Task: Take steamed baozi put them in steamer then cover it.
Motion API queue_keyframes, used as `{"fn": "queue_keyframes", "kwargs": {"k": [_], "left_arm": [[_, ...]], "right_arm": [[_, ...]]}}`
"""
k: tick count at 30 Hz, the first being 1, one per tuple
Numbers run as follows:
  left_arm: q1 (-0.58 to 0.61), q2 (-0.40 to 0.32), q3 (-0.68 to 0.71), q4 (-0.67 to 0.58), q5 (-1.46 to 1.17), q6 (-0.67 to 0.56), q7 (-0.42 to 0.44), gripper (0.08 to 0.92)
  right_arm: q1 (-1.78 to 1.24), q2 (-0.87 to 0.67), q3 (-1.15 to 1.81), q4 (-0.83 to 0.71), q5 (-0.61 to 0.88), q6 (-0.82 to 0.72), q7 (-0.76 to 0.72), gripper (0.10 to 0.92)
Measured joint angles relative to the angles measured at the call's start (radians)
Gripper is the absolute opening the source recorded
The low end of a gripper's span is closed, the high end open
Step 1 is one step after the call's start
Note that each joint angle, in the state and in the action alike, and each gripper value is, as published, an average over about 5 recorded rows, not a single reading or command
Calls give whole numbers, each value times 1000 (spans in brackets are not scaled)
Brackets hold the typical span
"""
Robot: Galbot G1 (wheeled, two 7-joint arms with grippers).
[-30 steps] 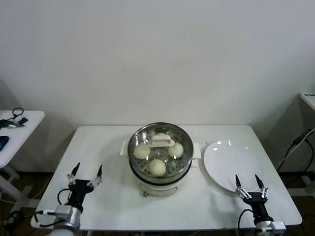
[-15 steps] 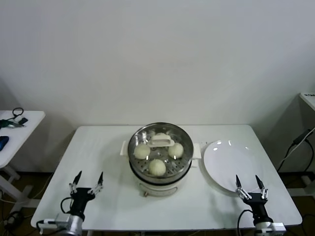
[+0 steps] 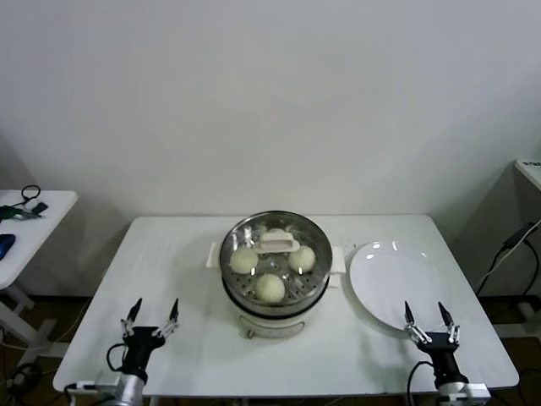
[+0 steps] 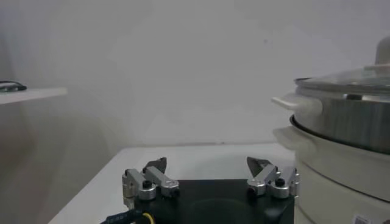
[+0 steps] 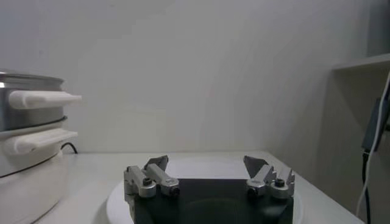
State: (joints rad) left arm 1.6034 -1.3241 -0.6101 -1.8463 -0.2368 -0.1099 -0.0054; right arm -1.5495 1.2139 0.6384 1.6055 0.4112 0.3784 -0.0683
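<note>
Steamer (image 3: 275, 269) sits at frame centre of the head view on the white table (image 3: 186, 245); its glass lid (image 3: 275, 249) with white handle already rests on the rim, and the steamed baozi (image 3: 270, 288) show through it on the perforated tray: three plainly visible, a fourth apparently tucked behind the handle. White plate (image 3: 391, 283) lies right of centre, just beside the steamer, bare. Left gripper (image 3: 152, 315) is at lower left, fingers spread wide, holding nothing; right gripper (image 3: 429, 322) is at lower right over the plate's near rim, fingers likewise spread and empty. Both are well apart from the pot and pointing toward the frame top. Judgement: loading and covering look done. If the lid needs adjustment, its handle runs left to right, and neither arm is clearly nearer.
</note>
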Motion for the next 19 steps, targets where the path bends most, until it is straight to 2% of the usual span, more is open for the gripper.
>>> {"fn": "queue_keyframes", "kwargs": {"k": [19], "left_arm": [[8, -4, 0, -9, -9, 1, -1, 823]], "right_arm": [[-1, -2, -1, 0, 2, 2, -2, 823]]}}
